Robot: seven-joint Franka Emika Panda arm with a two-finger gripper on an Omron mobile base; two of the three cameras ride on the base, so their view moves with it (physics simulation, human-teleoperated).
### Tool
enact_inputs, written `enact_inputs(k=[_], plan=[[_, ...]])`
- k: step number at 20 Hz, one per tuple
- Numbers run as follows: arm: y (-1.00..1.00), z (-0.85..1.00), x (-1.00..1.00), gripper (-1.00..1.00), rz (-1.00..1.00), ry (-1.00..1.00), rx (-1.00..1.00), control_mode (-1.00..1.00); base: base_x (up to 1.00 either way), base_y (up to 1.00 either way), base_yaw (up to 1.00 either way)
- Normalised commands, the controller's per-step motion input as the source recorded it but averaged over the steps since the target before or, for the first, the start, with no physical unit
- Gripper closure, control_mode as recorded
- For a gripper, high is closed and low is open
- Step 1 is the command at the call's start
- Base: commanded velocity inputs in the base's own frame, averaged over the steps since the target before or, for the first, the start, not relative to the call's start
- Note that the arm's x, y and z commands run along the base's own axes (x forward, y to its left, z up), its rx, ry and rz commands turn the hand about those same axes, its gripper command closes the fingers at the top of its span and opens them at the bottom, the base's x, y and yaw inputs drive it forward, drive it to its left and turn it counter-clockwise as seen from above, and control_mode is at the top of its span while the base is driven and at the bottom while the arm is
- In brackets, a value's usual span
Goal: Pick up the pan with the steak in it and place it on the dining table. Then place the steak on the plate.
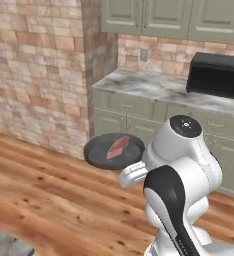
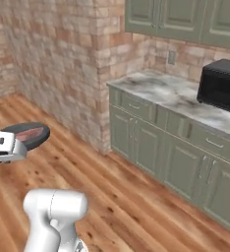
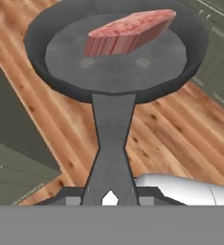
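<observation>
The dark grey pan (image 1: 103, 152) hangs in the air above the wooden floor, level, with the reddish-pink steak (image 1: 118, 147) lying in it. My gripper (image 1: 135, 171) is shut on the pan's handle (image 3: 111, 139), which runs from the pan's rim down between my fingertips (image 3: 66, 200). In the right base view the pan (image 2: 18, 131) and steak (image 2: 29, 133) sit at the left edge, just beyond my gripper (image 2: 11, 143). From the hand view the steak (image 3: 128, 31) rests toward the far side of the pan (image 3: 114, 72). The plate is out of view.
A marbled counter (image 1: 154, 87) on green cabinets (image 2: 146, 142) carries a black microwave (image 1: 216, 75), beside a brick wall (image 1: 34, 70). Wooden floor (image 1: 54, 200) lies below the pan. A grey slab corner (image 1: 1, 244) shows at the lower left; I cannot tell what it is.
</observation>
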Motion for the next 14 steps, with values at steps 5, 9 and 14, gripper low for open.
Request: enact_inputs(k=[5, 9, 14], plan=[[0.0, 0.0, 0.0, 1.0, 0.0, 0.0, 0.0, 1.0, -0.06, 0.0, 0.5], [0.0, 0.0, 0.0, 1.0, 0.0, 0.0, 0.0, 1.0, -0.06, 0.0, 0.5], [0.0, 0.0, 0.0, 1.0, 0.0, 0.0, 0.0, 1.0, -0.08, 0.0, 0.5]])
